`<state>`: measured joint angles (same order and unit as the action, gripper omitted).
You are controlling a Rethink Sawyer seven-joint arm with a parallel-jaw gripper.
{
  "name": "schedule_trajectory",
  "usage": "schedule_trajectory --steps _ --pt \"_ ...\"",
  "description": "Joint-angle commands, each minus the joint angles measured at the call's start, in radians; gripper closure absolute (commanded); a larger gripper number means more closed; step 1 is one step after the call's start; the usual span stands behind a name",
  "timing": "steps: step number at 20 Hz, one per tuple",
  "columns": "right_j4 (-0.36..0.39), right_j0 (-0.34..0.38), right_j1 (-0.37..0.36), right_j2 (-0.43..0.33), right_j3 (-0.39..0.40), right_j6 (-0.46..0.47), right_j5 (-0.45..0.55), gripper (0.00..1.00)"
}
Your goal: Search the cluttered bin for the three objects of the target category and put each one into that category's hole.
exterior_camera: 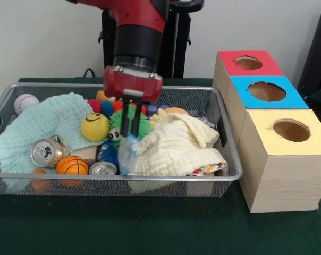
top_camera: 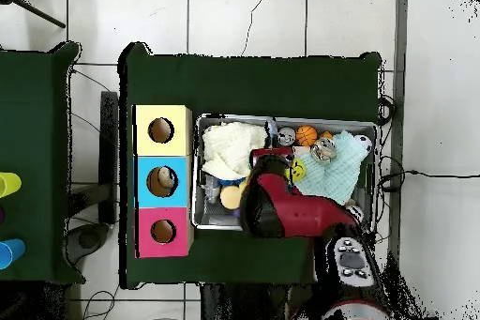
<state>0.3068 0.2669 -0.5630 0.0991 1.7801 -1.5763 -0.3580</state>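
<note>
Bin: thin metal wire mesh
Towels: soft, crinkled cloth
Cans: shiny metal
Boxes: pale wood grain, matt coloured tops
Table cover: matt green cloth

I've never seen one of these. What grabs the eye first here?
The red and black arm reaching down into a wire bin crammed with balls, cans and cloths, its hand over the middle. Beside the bin stand three wooden boxes with red, blue and yellow holed tops.
</note>
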Motion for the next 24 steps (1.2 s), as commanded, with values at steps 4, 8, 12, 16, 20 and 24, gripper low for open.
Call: schedule_trajectory --steps 4,8,12,16,20,24 --pt "-0.185 -0.24 -0.091 0.201 0.006 -0.131 0.039 1.0" --pt "-0.191 -0.253 -0.072 0.219 0.01 -0.145 0.013 1.0" --pt "-0.213 -0.282 -0.068 0.251 0.014 -0.147 0.022 1.0" --pt "-0.224 -0.281 -0.085 0.226 0.048 -0.166 0.159 1.0" --pt "-0.233 -0.285 -0.154 0.197 0.079 -0.156 0.329 1.0" --pt "-0.263 -0.288 -0.202 0.146 0.143 -0.177 0.508 1.0"
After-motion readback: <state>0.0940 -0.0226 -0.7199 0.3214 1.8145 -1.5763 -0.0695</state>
